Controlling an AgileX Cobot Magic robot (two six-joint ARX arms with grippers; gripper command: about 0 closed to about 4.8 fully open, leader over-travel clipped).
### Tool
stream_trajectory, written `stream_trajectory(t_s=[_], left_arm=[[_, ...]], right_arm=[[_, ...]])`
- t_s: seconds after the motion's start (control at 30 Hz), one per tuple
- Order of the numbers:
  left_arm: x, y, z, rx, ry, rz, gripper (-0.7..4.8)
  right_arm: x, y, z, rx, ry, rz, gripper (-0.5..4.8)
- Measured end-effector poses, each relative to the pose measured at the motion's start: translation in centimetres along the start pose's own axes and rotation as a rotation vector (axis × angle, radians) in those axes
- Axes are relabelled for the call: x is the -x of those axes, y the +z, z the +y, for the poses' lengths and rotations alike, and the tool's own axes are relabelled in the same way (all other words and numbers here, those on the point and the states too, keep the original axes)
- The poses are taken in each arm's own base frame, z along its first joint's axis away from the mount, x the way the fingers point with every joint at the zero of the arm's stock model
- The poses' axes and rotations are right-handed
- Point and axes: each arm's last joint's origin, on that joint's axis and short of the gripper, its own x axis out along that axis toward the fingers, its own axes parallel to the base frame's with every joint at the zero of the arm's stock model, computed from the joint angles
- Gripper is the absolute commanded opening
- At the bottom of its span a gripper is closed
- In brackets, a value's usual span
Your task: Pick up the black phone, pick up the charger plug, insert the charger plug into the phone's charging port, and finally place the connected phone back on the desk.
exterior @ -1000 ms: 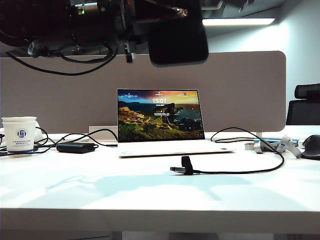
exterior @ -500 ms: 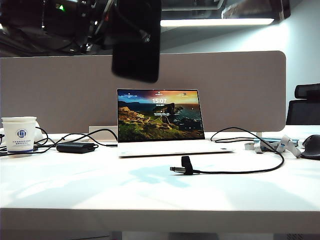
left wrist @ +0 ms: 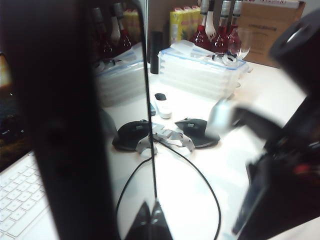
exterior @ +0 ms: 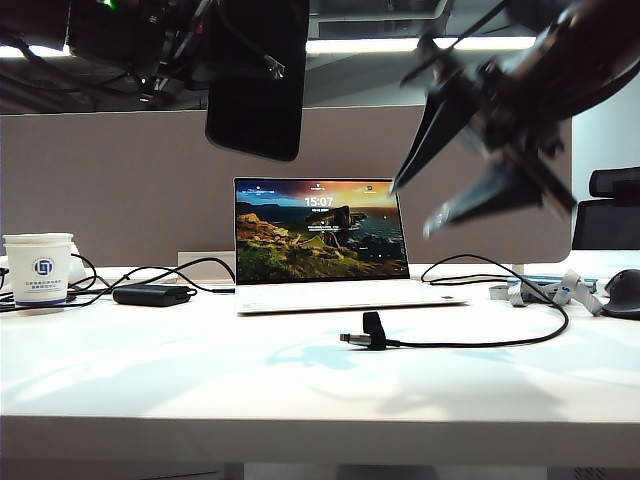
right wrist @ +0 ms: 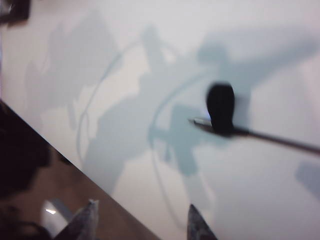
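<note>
Hanging high at the upper left of the exterior view, my left gripper [exterior: 215, 45] is mostly lost in dark arm hardware and cut by the frame edge; its jaws are clamped on the black phone [exterior: 255, 85], which hangs roughly upright well above the desk [exterior: 200, 390]. In the left wrist view the black phone [left wrist: 65, 125] fills the near half of the picture as a dark slab, its glossy face mirroring the scene, so I cannot make out the fingers holding it.

My right gripper [exterior: 435, 190] enters from the upper right of the exterior view, blurred, with its two fingers [exterior: 425, 135] spread apart and pointing down and leftward in front of the laptop [exterior: 320, 240]; nothing lies between them. In the right wrist view only the two fingertips [right wrist: 87, 217] show at the picture's edge, apart, above the desk [right wrist: 250, 200].

The charger plug [exterior: 352, 339] lies on the desk in front of the laptop, beside a black strap [exterior: 374, 329] wrapped around its cable [exterior: 500, 343], which curves off to the right. The right wrist view shows the same charger plug [right wrist: 200, 121] and strap [right wrist: 220, 107], both smeared by motion, so the connector's shape is unclear.

A paper cup [exterior: 39, 268] and a power brick [exterior: 152, 294] sit at the desk's left; a dark mouse [exterior: 622, 292] is cut off at the right edge.
</note>
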Motion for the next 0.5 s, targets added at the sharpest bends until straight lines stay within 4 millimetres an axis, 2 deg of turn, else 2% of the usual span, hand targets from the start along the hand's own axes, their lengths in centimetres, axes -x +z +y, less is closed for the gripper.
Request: stream_trajectory(t_s=[0.07,0.17,0.33,0.5], left_arm=[[0.0,0.0,0.0,0.001,-0.002,-0.001,-0.07],[0.0,0.0,0.0,0.003,-0.001,-0.001,-0.07],[0.0,0.0,0.0,0.002,-0.002,-0.001,-0.07],[0.0,0.0,-0.1,0.001,-0.017,-0.003,-0.07]], right_arm=[[-1.5,-0.1,-0.8,-0.204,-0.023,0.045,2.28],[-2.7,-0.2,-1.5,-0.298,-0.044,0.078,2.00],[-4.1,-0.2,-2.6,-0.478,-0.078,0.101,2.01],[-4.6,0.7,-2.7,-0.584,-0.093,-0.017,2.01]])
